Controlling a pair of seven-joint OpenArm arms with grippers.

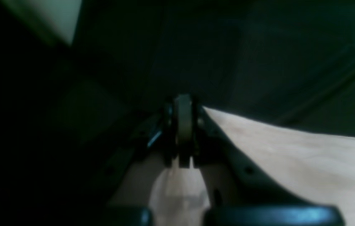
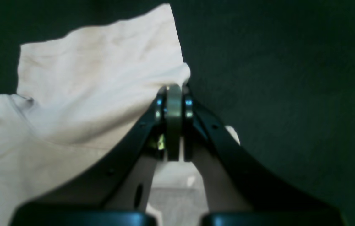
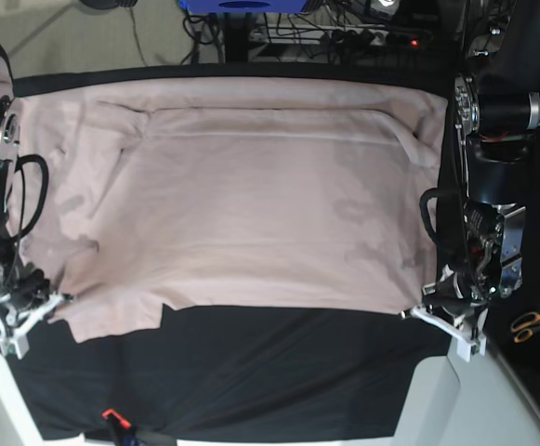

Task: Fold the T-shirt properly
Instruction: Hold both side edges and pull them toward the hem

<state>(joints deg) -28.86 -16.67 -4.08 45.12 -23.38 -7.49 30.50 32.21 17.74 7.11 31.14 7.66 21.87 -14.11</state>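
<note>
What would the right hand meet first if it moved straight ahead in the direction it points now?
Probably only the black tablecloth. The right hand, shut on an edge of the T-shirt, points past that edge; in its wrist view dark cloth lies directly ahead, though depth is unclear.

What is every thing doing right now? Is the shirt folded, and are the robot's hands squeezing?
T-shirt: spread out on the black tablecloth, top edge partly folded over, wrinkled.
Left gripper: shut on the T-shirt's corner.
Right gripper: shut on the T-shirt's edge.
Scissors: lying beside the table.
</note>
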